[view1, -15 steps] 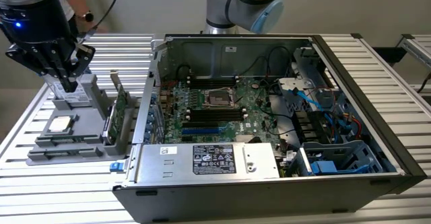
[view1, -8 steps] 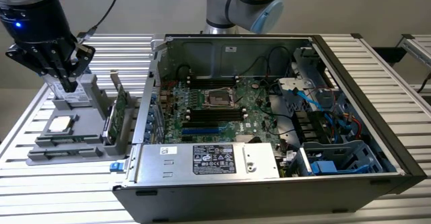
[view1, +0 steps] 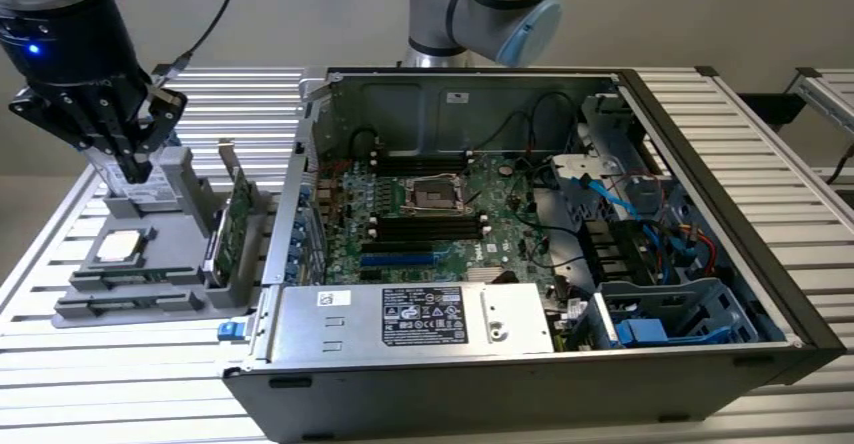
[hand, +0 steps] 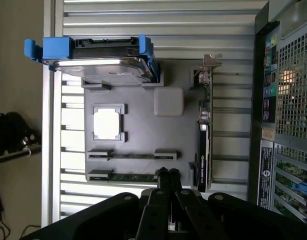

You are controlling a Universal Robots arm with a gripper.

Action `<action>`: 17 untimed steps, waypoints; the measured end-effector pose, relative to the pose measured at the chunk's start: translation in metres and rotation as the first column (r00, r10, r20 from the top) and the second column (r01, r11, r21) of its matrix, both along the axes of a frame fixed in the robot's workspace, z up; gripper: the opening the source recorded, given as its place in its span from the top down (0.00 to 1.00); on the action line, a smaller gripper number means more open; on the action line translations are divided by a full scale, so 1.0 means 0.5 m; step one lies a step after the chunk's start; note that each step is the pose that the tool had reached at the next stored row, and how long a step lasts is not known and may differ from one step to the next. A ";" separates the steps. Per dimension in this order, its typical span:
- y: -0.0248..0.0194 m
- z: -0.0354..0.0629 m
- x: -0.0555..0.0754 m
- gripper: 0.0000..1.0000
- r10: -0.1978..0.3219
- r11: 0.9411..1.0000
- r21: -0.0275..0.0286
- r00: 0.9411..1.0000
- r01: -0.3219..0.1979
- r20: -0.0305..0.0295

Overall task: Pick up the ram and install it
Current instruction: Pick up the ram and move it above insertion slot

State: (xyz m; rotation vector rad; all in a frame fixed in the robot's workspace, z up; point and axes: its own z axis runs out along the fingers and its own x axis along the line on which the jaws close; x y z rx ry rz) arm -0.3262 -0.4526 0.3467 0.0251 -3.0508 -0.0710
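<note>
The gripper (hand: pixel 167 172), fingers pressed together, hangs above the tray's (hand: pixel 143 130) near edge; the ram (hand: pixel 133 176) lies flat below, its length running from the fingertips toward the exterior view's left.

Drive (view1: pixel 176 174) partly hidden behind gripper (view1: pixel 138 174) in exterior view; computer case (hand: pixel 286 100) cut off at wrist view edge.

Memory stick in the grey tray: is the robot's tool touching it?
Apart. In the exterior view the tool hangs by the drive, clear of the memory stick lying at the tray's near edge.
</note>
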 end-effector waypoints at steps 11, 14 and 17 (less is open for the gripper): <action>-0.0001 -0.003 -0.006 0.90 0.163 0.987 0.000 0.987 -0.163 0.000; 0.0000 -0.005 -0.006 0.90 0.216 0.976 0.000 0.976 -0.216 0.000; 0.0000 -0.006 -0.006 0.90 0.269 0.963 0.000 0.963 -0.269 0.000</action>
